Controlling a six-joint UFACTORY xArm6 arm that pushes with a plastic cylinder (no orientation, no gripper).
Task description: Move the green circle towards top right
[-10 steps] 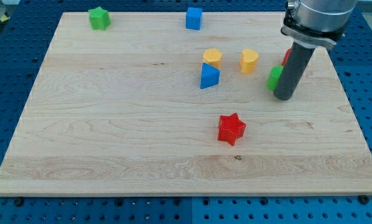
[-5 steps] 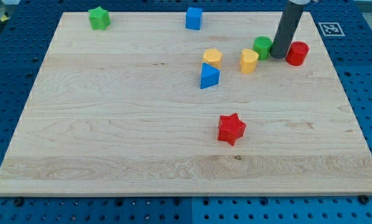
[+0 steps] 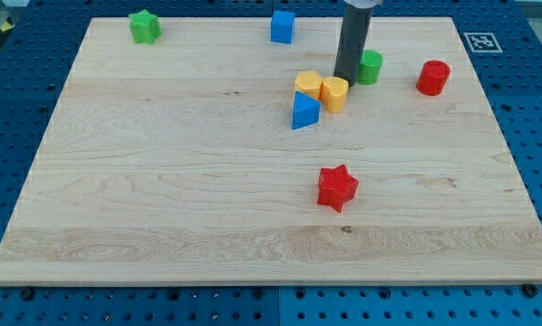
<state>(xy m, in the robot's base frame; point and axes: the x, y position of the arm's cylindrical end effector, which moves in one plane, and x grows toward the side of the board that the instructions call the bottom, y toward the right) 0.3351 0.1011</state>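
The green circle (image 3: 371, 67) is a short green cylinder in the upper right part of the wooden board (image 3: 162, 181). My tip (image 3: 346, 78) stands just left of it, touching or nearly touching its left side. The dark rod rises from there out of the view's top. A yellow block (image 3: 335, 93) lies right below my tip, pressed against a second yellow block (image 3: 309, 85) on its left.
A blue triangle (image 3: 304, 110) sits under the yellow pair. A red cylinder (image 3: 432, 78) lies right of the green circle. A blue cube (image 3: 282, 26) and a green star (image 3: 145, 26) are along the top edge. A red star (image 3: 337, 187) lies lower down.
My tip moved left, from the green circle's right side to its left. The green circle shifted slightly left. The right yellow block was pushed left against the other yellow block.
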